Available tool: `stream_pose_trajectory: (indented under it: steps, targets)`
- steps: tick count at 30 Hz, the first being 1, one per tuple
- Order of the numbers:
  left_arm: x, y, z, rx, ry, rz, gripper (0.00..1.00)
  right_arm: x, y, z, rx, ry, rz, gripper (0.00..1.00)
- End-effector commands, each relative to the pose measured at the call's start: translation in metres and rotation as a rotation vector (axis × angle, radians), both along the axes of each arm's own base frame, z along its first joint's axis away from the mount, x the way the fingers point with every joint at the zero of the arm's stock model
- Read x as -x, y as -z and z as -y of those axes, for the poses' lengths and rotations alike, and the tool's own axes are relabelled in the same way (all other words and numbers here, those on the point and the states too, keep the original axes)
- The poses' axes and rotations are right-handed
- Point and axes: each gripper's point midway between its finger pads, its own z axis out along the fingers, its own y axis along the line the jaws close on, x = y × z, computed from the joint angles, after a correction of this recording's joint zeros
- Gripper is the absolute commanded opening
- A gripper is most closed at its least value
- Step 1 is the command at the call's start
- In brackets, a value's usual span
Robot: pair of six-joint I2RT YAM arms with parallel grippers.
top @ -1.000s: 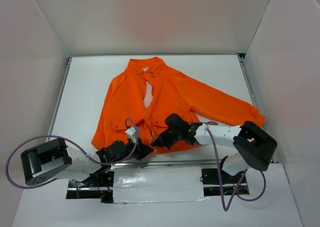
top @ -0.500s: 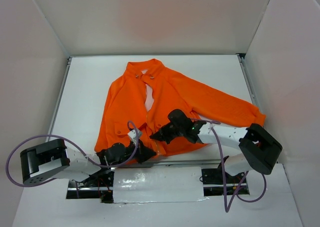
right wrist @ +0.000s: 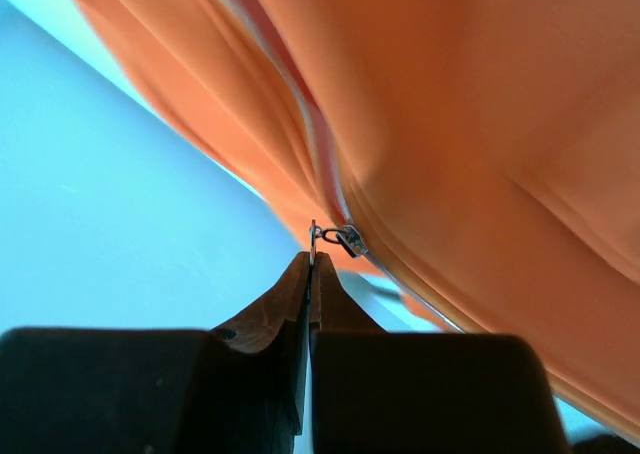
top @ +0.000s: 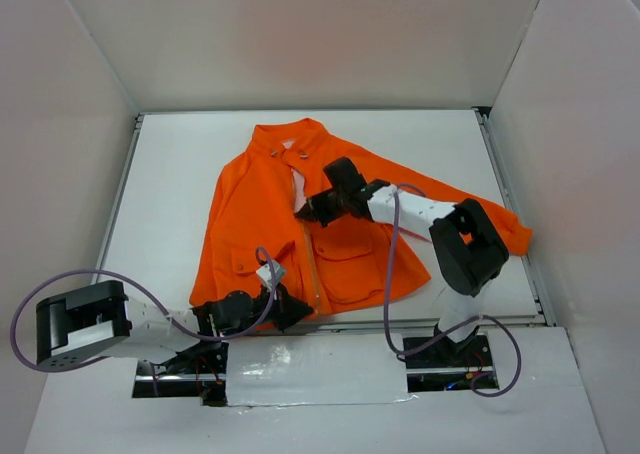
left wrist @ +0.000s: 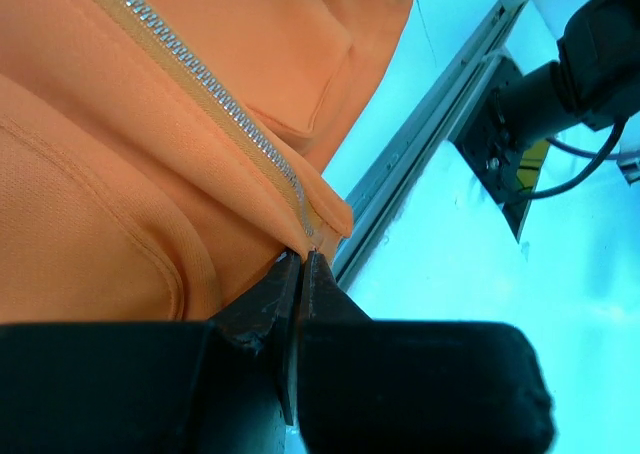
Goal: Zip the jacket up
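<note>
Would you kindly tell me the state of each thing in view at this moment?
jacket, lying flat, front up.
zipper, closed from hem to chest, open near the collar.
zipper pull, pinched, at chest height.
left fingers, shut on the jacket's hem at the zipper's end.
right fingers, shut on the zipper pull.

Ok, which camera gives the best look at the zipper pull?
Right wrist view: the zipper pull sits close up, its ring pinched at the tips of the shut right gripper. From the top external view that gripper hides it. The left wrist view shows only zipper teeth running to the hem of the jacket, no pull.
</note>
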Motion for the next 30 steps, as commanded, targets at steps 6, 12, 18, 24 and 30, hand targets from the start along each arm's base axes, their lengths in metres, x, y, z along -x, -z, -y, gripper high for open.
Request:
stream_pose_trajectory:
  steps: [6,12,18,24,30]
  targets:
    - [0.029,0.039,-0.025,-0.097,0.07,-0.049,0.0,-0.126,-0.035,0.023,0.085,0.125,0.146,0.0]
    - [0.029,0.04,-0.02,-0.11,0.076,-0.053,0.0,-0.188,-0.052,0.025,0.046,0.095,0.318,0.0]
    - [0.028,0.041,-0.012,-0.128,0.088,-0.053,0.0,-0.252,-0.096,0.032,-0.048,0.066,0.548,0.0]
    - [0.02,0.042,-0.006,-0.14,0.056,-0.057,0.0,-0.297,-0.178,0.048,-0.137,0.041,0.842,0.0]
    - [-0.001,0.055,-0.012,-0.217,-0.081,-0.08,0.0,-0.294,-0.272,0.068,-0.132,0.04,1.095,0.0]
